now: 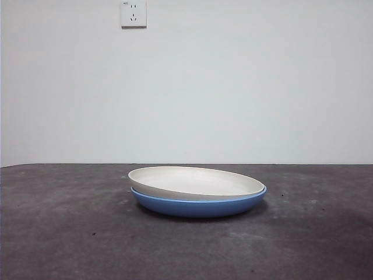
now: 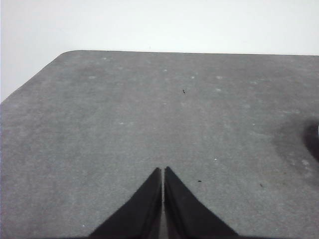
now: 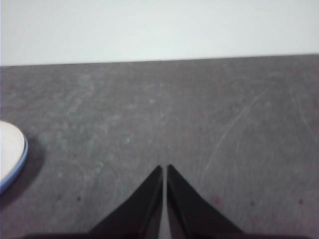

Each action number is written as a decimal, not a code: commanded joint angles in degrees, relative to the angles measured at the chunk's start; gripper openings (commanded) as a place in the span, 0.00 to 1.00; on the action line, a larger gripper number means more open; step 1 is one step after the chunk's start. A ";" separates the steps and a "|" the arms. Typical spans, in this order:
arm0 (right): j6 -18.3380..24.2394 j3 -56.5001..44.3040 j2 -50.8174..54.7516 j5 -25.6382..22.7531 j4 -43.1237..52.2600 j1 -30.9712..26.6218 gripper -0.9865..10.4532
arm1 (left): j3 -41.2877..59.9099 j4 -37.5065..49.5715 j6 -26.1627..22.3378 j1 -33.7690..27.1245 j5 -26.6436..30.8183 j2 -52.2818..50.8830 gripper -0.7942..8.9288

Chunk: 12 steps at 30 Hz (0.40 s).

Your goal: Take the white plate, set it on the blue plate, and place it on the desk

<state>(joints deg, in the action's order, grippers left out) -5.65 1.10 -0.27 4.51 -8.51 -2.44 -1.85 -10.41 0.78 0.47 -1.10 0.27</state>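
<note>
Front: white plate [image 1: 195,182] sits nested in blue plate [image 1: 198,205], slightly tilted, mid desk [image 1: 64,233]; no arm in frame. Left wrist: left claw [image 2: 163,170] clenched, empty, over bare desk. Right wrist: right claw [image 3: 164,168] clenched, empty; the stacked plates' edge shows well apart from it.

Low level front view, wrist views over desk [image 2: 149,124]

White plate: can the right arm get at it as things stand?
Probably yes. The white plate sits on top of the blue plate, nothing over it. Its edge shows in the right wrist view, with bare desk between it and the right claw, which is shut and would have to open.
</note>
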 commanded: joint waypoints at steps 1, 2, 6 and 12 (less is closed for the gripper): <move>-1.36 -0.50 0.07 -0.15 -1.79 -0.17 0.09 | 1.18 -0.31 0.11 -0.13 0.20 -0.09 0.09; -1.42 -0.50 0.07 -0.22 -1.73 -0.17 0.09 | 1.18 -0.31 0.13 -0.13 0.20 -0.09 0.09; -1.40 -0.50 0.07 -0.59 -1.75 -0.17 0.09 | 1.18 -0.33 0.11 -0.13 0.20 -0.09 0.09; -1.44 -0.48 0.07 -0.28 -0.37 -0.17 0.09 | 1.18 -0.33 0.13 -0.13 0.20 -0.09 0.09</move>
<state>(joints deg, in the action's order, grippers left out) -6.31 0.95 -0.34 4.27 -9.50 -2.48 -1.83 -10.41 0.78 0.47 -1.10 0.27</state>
